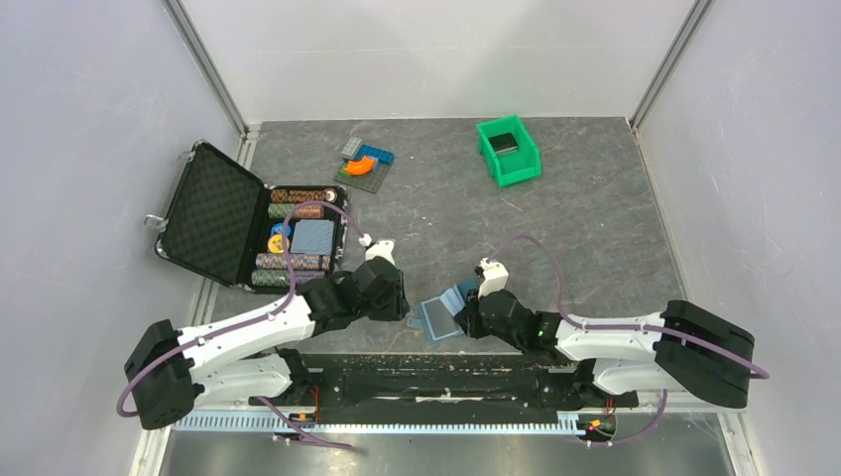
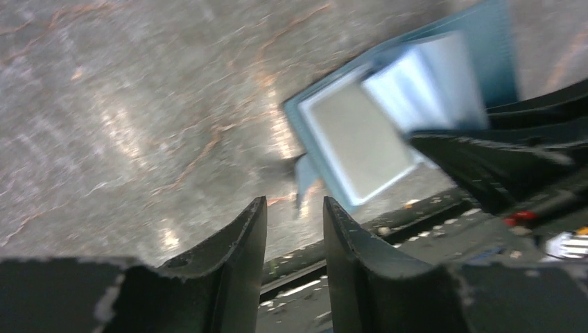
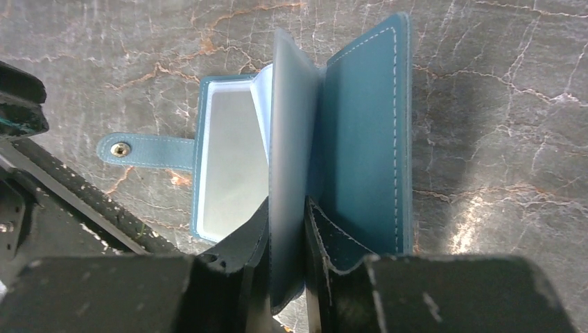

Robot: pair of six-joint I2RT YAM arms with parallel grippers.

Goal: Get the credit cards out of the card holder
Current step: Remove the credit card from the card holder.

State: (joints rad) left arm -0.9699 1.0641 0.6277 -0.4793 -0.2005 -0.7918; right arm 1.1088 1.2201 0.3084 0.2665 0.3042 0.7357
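Observation:
The teal-blue card holder lies open near the table's front edge, between my two grippers. In the right wrist view one half lies flat with a clear pocket and a snap tab. The other cover stands upright. My right gripper is shut on a grey-blue inner leaf of the holder, held on edge between the jaws. My left gripper is open and empty, just left of the holder, not touching it. No bare credit card shows at the holder.
A black foam-lined case with poker chips stands open at the left. Coloured toy blocks lie at the back middle. A green bin at the back right holds a dark flat rectangle. The black base rail runs just in front of the grippers.

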